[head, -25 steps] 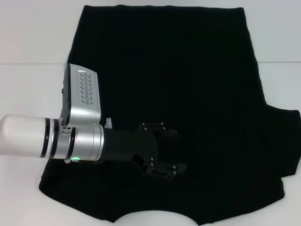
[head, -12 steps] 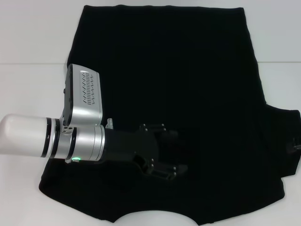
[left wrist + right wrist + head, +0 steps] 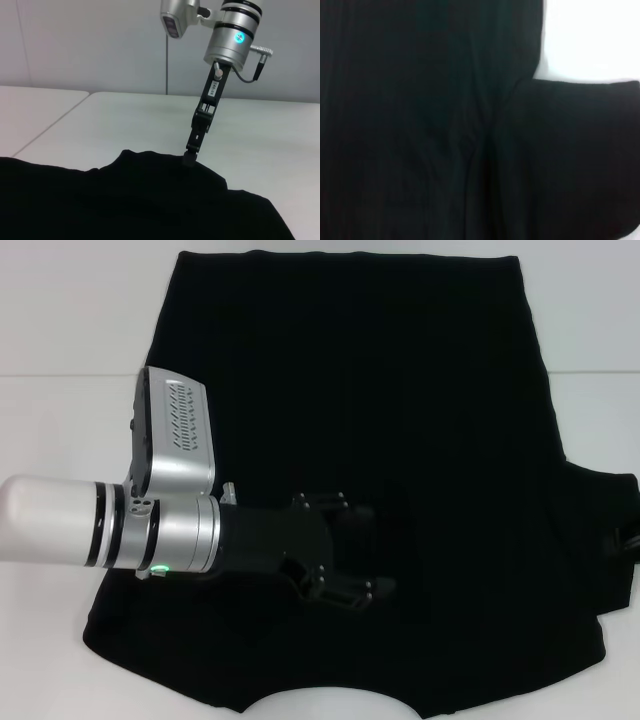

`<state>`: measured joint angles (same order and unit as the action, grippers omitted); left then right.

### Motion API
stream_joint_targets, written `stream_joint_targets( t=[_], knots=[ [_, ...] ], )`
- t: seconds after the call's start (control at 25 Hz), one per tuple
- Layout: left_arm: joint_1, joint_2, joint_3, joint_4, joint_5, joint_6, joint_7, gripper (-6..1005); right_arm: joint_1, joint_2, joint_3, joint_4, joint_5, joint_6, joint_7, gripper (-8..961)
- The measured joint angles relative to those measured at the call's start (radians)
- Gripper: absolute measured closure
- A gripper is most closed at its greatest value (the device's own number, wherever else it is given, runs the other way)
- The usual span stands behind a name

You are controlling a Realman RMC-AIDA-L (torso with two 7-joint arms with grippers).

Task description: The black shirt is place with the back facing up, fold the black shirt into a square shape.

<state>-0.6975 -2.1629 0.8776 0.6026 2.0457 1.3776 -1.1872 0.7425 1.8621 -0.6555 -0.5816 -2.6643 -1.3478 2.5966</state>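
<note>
Since the shirt point(image 3: 400, 420) lies spread flat on the white bench point(image 3: 70, 330), back up with no lettering showing, the fold is judged to be only partly begun. Its collar edge sits nearest the robot and its hem farthest. One sleeve sticks out toward the robot's right. On the left no sleeve shows, and whether it is folded in or hidden by the arm cannot be told.

Over the near-left part of the cloth the left gripper point(image 3: 375, 560) reaches in, its fingers spread wide and holding nothing. Whether they press the fabric cannot be told, black against black.

The right gripper point(image 3: 190, 159) shows best in the left wrist view, fingertip down at the raised outer edge of the right sleeve point(image 3: 600, 540). Whether its fingers are parted or closed on the cloth cannot be told. The right wrist view shows the sleeve and its armpit seam.

To do this step well, I would judge the right gripper must take the sleeve edge cleanly. It should lift just enough to clear the body and lay the sleeve inward along a straight line from shoulder to hem. The left gripper should stay clear of the landing area. A thin grip may slip, and a drag would bunch the cloth.
</note>
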Motion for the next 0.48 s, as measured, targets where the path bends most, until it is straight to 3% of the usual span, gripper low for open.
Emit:
stream_joint_targets(
  t=[0.2,0.48],
  knots=[
    [0.000,0.000,-0.002,0.002,-0.004,-0.003,-0.002,91,-0.001,0.013,0.000,0.000,0.002,0.017,-0.004,601],
    [0.000,0.000,-0.003,0.013,-0.006,-0.005,-0.022,90,-0.015,0.026,0.002,-0.023,0.003,0.040,-0.018,748]
  ],
)
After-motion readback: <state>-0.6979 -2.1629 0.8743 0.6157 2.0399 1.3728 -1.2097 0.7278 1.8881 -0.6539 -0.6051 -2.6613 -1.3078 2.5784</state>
